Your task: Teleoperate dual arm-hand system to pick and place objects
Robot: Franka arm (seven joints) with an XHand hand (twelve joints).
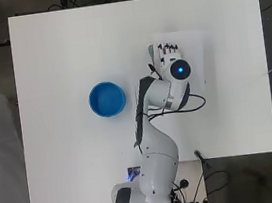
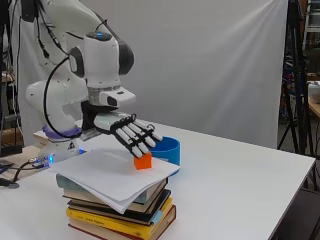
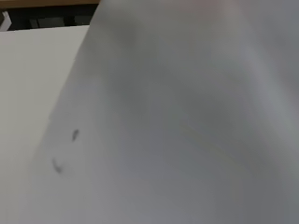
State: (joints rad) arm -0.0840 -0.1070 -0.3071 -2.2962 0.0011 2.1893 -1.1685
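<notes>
A small orange cube point(image 2: 143, 161) rests on a white sheet of paper point(image 2: 107, 174) that tops a stack of books point(image 2: 122, 212). My hand point(image 2: 131, 134) hangs right over the cube, fingers straight and slanted down, their tips at the cube's top face. Nothing is curled round the cube, and the hand is open. From overhead the hand point(image 1: 166, 53) covers the cube almost wholly, with only specks of red showing between the fingers. A blue bowl point(image 1: 107, 98) stands on the table left of the hand, and appears behind the cube in the side view point(image 2: 169, 148). The wrist view shows mostly the paper point(image 3: 187, 140) up close.
The book stack stands near the table's front edge in the side view. The white table point(image 1: 59, 51) stretches around the bowl. Black cables point(image 1: 197, 104) loop beside the arm just below the paper point(image 1: 195, 61).
</notes>
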